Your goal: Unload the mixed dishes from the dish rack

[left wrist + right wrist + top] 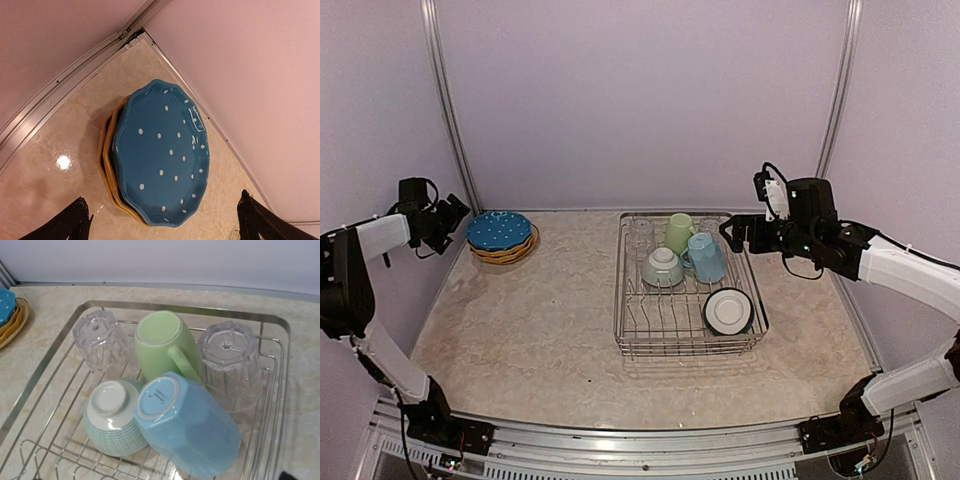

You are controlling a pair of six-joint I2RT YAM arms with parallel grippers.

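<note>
Blue with white dots, the top plate (162, 152) lies just ahead of the left gripper (165, 232), capping a short stack of yellow-orange plates (107, 165) on the marbled tabletop (45, 185) near the back corner. We see that gripper spread wide and empty, its two dark fingers (75, 222) standing closer together than the plate is broad and touching nothing. The right gripper (732, 232) hovers at the far right rim of the wire dish rack (175, 307); its fingers hardly show in its own camera, so we cannot tell how they stand. Below and ahead of it, inside the rack, a pale green mug (162, 342) stands base up between two upturned clear glasses (101, 340) (230, 360). Nearer to it, a light blue mug (187, 425) leans against an upturned green-checked white bowl (112, 422). From above, we also see a dark-rimmed white plate (728, 310) propped in the dividers, on the arm-base side of that gripper.
</note>
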